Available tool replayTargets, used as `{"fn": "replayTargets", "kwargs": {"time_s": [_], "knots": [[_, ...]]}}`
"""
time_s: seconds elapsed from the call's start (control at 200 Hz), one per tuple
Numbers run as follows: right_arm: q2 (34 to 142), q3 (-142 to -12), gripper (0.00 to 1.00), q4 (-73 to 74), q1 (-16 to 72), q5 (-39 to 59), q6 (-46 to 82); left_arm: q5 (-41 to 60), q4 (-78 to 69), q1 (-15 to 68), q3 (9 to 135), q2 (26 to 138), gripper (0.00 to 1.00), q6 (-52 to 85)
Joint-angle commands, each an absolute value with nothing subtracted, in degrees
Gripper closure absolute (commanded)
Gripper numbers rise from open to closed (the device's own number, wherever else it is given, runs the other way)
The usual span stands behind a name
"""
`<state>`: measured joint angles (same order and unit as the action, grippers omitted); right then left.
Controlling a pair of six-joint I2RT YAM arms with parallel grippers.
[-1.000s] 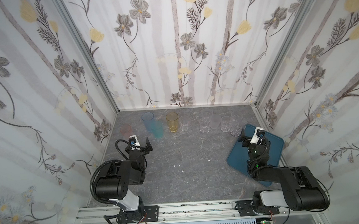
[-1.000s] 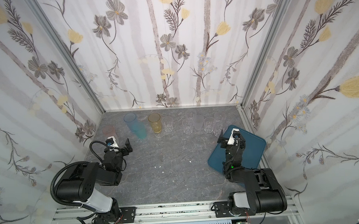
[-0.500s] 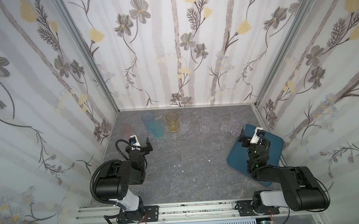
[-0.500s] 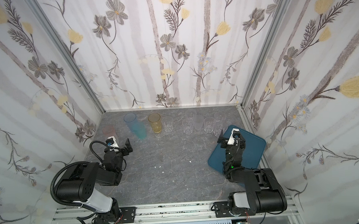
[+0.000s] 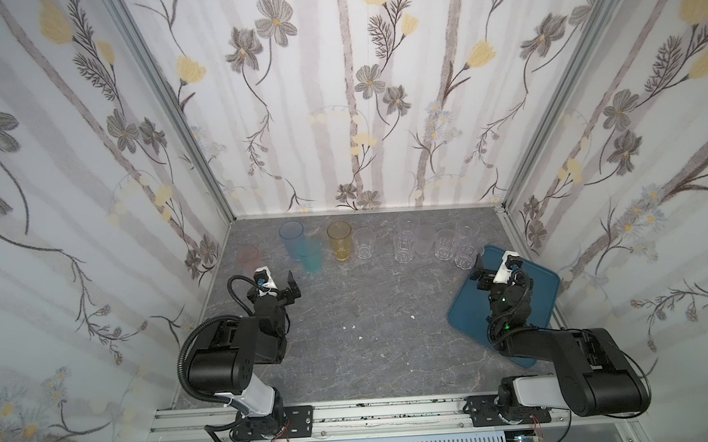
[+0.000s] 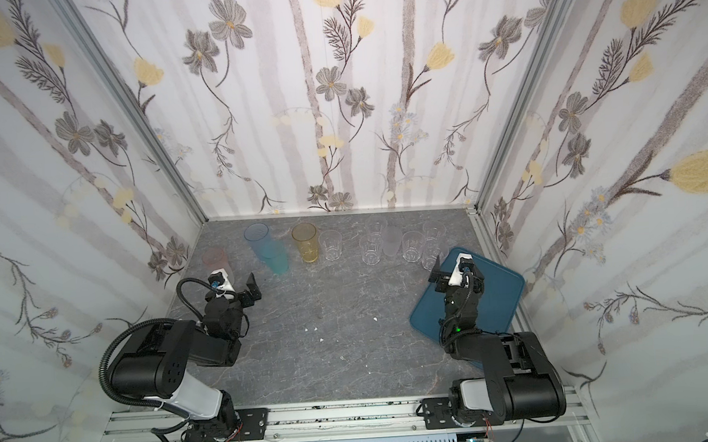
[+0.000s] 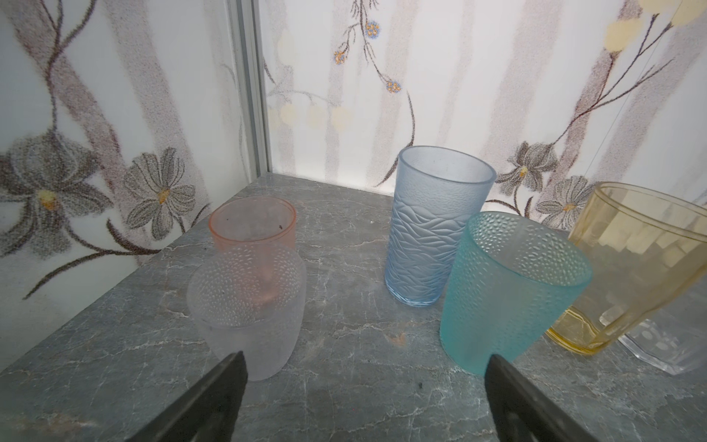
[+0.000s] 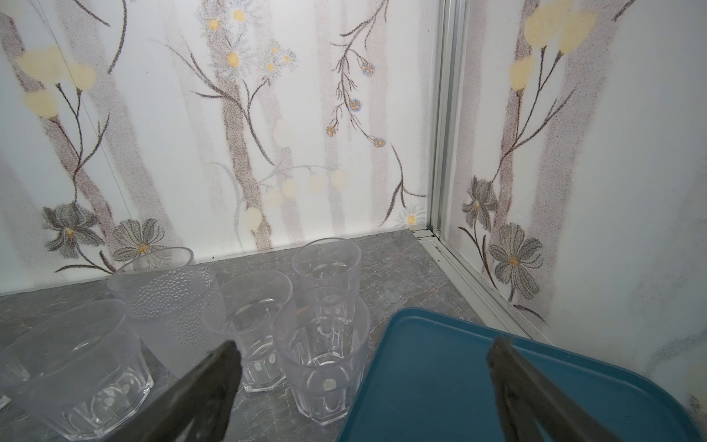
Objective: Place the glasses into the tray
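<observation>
The glasses stand in a row along the back wall: pink (image 5: pixel 248 254), light blue (image 5: pixel 291 240), teal (image 5: pixel 309 255), amber (image 5: pixel 339 241), then several clear and frosted ones (image 5: pixel 403 248). The empty teal-blue tray (image 5: pixel 543 287) lies at the right wall. My left gripper (image 5: pixel 278 282) is open and empty, just short of a frosted glass (image 7: pixel 248 306) and the teal glass (image 7: pixel 509 291). My right gripper (image 5: pixel 497 269) hangs open and empty over the tray's far corner (image 8: pixel 459 375), with a clear faceted glass (image 8: pixel 323 344) just ahead beside the rim.
Flowered walls close the table on three sides, and an aluminium corner post (image 8: pixel 440 153) stands near the tray. The glasses stand close together, some touching. Small white crumbs (image 5: pixel 351 327) dot the grey marble tabletop (image 5: pixel 375 345).
</observation>
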<state>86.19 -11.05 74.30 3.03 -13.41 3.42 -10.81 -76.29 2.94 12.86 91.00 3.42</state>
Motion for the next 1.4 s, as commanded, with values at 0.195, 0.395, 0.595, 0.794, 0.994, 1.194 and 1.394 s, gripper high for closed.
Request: {"fn": "replayTargets", "kwargs": {"time_s": [0.195,0.395,0.595,0.794,0.994,1.194,1.394], "knots": [[84.89,-11.01,0.0,74.98,3.72,-14.84,2.55,-13.06,-78.02,4.93,11.71,87.23,0.0,1.63],[76.0,-15.34,0.0,56.73,5.16,-18.29,4.4,-20.68,-76.63,7.93,11.37,83.56,0.0,-0.09],[66.18,-19.05,0.0,38.51,7.56,-28.34,13.1,-32.56,-69.54,12.17,13.0,75.1,0.0,-0.29],[60.93,-33.59,0.0,7.83,6.35,-19.45,30.08,-42.88,-53.6,14.68,17.4,63.65,0.0,12.43],[59.11,-33.63,0.17,3.68,4.24,3.35,32.54,-32.76,-30.12,14.55,26.93,56.35,0.0,25.77],[62.78,-35.76,0.22,-13.32,7.14,-0.6,36.29,-15.14,-28.77,10.14,25.86,49.74,0.05,31.12],[66.86,-34.13,0.23,-18.9,17.1,-4.15,40.75,-10.69,-13.69,13.62,33.85,54.65,0.15,32.21]]}}
